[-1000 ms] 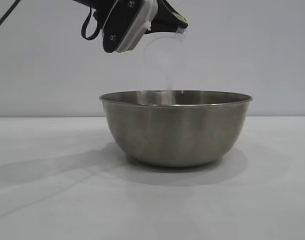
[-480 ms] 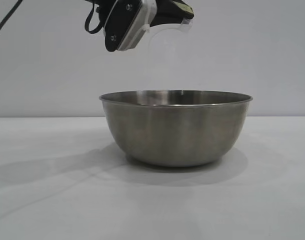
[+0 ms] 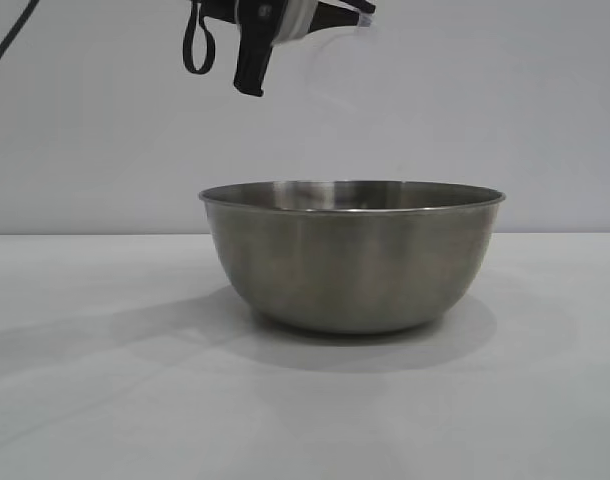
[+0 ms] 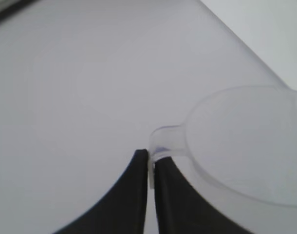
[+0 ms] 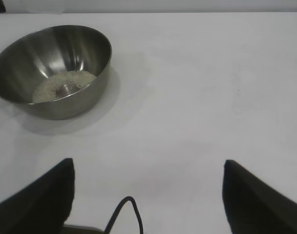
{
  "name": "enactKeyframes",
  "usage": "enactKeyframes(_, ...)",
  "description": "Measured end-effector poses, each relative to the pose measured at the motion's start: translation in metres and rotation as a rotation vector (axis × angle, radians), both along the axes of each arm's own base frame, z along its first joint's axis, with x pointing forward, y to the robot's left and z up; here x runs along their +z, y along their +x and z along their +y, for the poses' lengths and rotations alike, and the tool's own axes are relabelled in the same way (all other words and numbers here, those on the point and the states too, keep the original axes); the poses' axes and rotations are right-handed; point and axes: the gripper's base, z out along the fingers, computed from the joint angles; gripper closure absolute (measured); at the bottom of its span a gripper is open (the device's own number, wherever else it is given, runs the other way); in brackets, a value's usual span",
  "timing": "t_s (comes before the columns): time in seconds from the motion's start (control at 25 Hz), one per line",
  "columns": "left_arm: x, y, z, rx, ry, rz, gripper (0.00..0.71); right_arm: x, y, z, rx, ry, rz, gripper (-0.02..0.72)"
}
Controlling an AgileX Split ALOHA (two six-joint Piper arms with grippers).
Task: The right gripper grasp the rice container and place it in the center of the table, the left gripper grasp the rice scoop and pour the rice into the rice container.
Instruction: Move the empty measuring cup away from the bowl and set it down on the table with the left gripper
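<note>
- The left gripper [image 4: 149, 168] has its jaws pressed together on the small loop handle of the rice scoop [image 4: 246, 146]; the wrist view shows the two dark fingertips [image 4: 134, 195] pinching the thin tab of that handle between them.
- The scoop is a translucent whitish cup that sticks out past the fingertips, its round body beside the handle; no grains can be made out inside it.
- In the exterior view the left gripper [image 3: 350, 8] hangs at the top edge of the picture, above the rice container [image 3: 351, 255] and clear of its rim, with a black cable loop dangling beside it.
- Only a pale sliver of the scoop [image 3: 357, 30] shows there, at the gripper's tip, over the bowl's opening.
- The rice container is a wide brushed steel bowl standing upright on the white worktop [image 3: 95, 400], roughly in the middle of the exterior view.
- The rice [image 5: 61, 85] lies as a pale layer in the bottom of the bowl [image 5: 51, 68], seen from the right wrist view.
- The right gripper [image 5: 148, 195] has its jaws wide apart and nothing between them; its two dark fingertips [image 5: 41, 195] frame bare worktop [image 5: 197, 97].
- It sits well apart from the bowl, well above the worktop and pointing downward.
</note>
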Motion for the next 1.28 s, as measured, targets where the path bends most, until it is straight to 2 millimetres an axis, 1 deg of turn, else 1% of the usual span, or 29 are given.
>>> enactKeyframes(0.12, 0.003, 0.005, 0.006, 0.065, -0.183, 0.139, 0.710, 0.000, 0.000, 0.000, 0.000, 0.000, 0.000, 0.135)
enactKeyframes(0.28, 0.006, 0.016, 0.021, 0.231, -0.464, 0.284, 0.710, 0.000, 0.000, 0.000, 0.000, 0.000, 0.000, 0.135)
enactKeyframes(0.56, 0.003, 0.028, 0.051, 0.518, -0.840, 0.430, 0.710, 0.000, 0.000, 0.000, 0.000, 0.000, 0.000, 0.135)
enactKeyframes(0.68, -0.001, 0.029, 0.059, 0.599, -0.940, 0.469, 0.710, 0.000, 0.000, 0.000, 0.000, 0.000, 0.000, 0.135)
enactKeyframes(0.8, -0.006, 0.031, 0.068, 0.667, -1.012, 0.518, 0.710, 0.000, 0.000, 0.000, 0.000, 0.000, 0.000, 0.135)
enactKeyframes(0.96, -0.016, 0.038, 0.088, 0.750, -1.069, 0.624, 0.710, 0.000, 0.000, 0.000, 0.000, 0.000, 0.000, 0.135)
enactKeyframes(1.2, -0.031, 0.045, 0.112, 0.824, -1.055, 0.802, 0.710, 0.000, 0.000, 0.000, 0.000, 0.000, 0.000, 0.135)
enactKeyframes(1.28, -0.037, 0.045, 0.116, 0.841, -1.035, 0.873, 0.710, 0.000, 0.000, 0.000, 0.000, 0.000, 0.000, 0.135)
